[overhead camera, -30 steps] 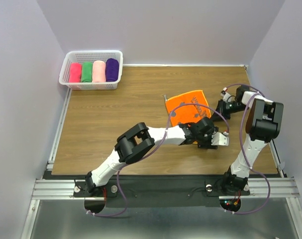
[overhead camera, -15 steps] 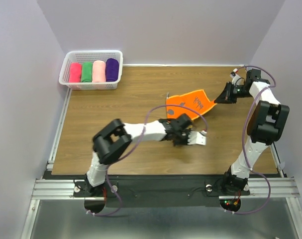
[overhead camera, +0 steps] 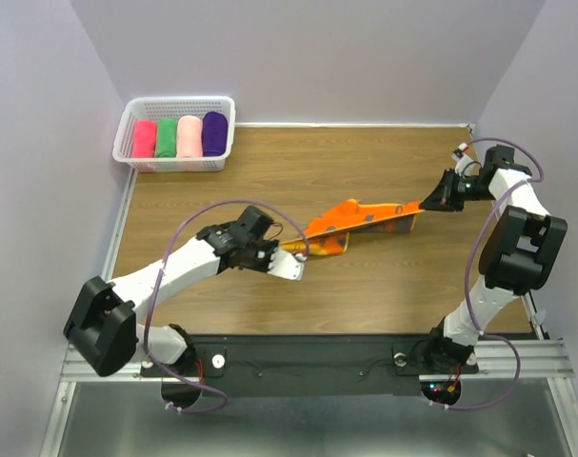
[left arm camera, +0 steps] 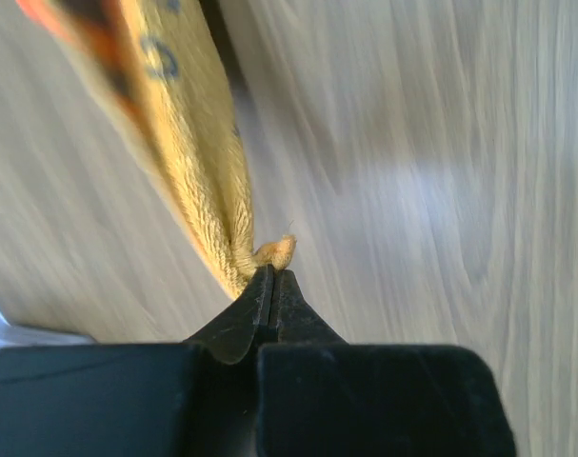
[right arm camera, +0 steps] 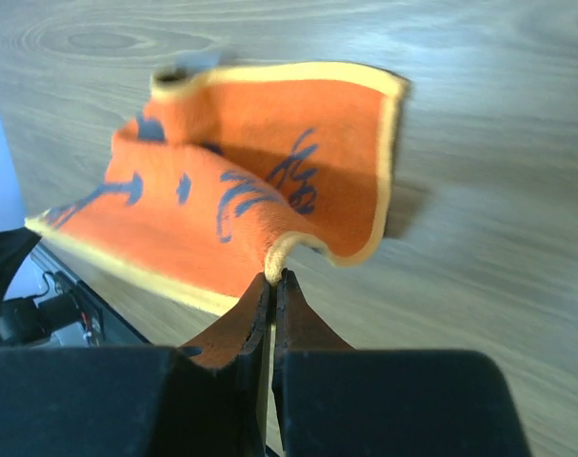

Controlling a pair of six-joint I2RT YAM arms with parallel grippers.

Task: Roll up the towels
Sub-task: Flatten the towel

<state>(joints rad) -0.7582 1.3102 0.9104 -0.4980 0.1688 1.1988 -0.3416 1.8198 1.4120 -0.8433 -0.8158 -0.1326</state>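
Left gripper (left arm camera: 272, 281) and right gripper (right arm camera: 273, 284) each clamp 1 corner of 1 orange towel (overhead camera: 360, 217). 1 basket (overhead camera: 179, 99) holds 4 rolled towels (overhead camera: 167, 138).

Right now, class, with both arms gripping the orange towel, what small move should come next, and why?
Probably open the left gripper to let its end of the orange towel go, while the right keeps its hold. The left fingers and right fingers each pinch an edge, and it hangs folded between them, too bunched to roll.
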